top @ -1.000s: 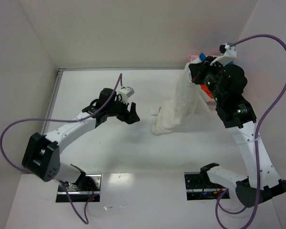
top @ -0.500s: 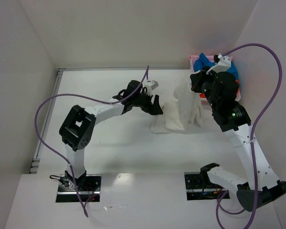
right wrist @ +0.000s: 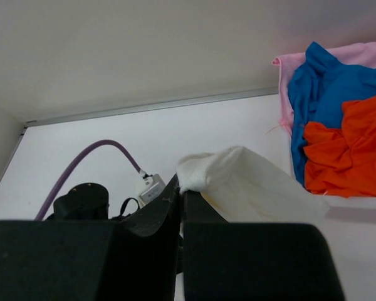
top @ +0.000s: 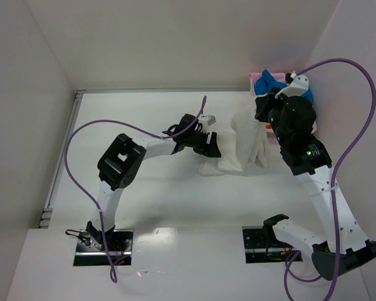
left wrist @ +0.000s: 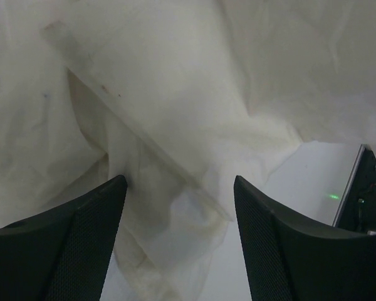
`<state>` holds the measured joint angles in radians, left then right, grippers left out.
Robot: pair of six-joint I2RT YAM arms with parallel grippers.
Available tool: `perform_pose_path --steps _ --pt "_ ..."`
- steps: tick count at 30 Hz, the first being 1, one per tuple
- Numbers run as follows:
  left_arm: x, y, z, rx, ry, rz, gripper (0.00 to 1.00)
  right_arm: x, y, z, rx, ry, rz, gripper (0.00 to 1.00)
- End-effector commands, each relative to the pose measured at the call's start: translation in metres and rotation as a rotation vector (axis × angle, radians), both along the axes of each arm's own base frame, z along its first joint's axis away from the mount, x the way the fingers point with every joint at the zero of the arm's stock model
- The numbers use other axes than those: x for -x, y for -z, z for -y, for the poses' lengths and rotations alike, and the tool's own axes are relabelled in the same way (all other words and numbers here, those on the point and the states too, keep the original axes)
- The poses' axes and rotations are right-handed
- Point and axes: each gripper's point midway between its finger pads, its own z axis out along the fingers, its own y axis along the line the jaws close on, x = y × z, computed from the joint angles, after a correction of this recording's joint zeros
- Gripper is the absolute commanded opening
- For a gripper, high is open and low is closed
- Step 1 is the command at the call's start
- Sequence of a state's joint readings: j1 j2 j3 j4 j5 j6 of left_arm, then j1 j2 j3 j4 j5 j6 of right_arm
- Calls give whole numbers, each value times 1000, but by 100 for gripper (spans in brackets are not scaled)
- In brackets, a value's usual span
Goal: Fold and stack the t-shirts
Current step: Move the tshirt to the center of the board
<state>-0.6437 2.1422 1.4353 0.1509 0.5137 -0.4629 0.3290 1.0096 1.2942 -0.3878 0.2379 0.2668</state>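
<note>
Off-white cloth, bright pile

The off-white t-shirt (left wrist: 175, 94) ahead of the black left gripper (left wrist: 178, 188) is plain, with a few faint brownish specks. To the right of the black right gripper (right wrist: 180, 191) lie a bright blue shirt (right wrist: 326, 81), an orange-red shirt (right wrist: 344, 150) and a pale pink shirt (right wrist: 370, 53), all unpatterned. The cable (top: 338, 60) is purple

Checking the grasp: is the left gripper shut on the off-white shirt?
No, the left gripper stands wide open in front of the off-white shirt.
</note>
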Motion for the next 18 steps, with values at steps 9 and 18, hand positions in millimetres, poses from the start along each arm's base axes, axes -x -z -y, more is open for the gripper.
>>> perform_pose_path --steps 9,18 --pt "-19 -23 39 99 -24 48 64 3 -13 5 -4 23 63 1" --pt "-26 -22 37 60 -90 52 13 -1 -12 4 -4 23 63 1"
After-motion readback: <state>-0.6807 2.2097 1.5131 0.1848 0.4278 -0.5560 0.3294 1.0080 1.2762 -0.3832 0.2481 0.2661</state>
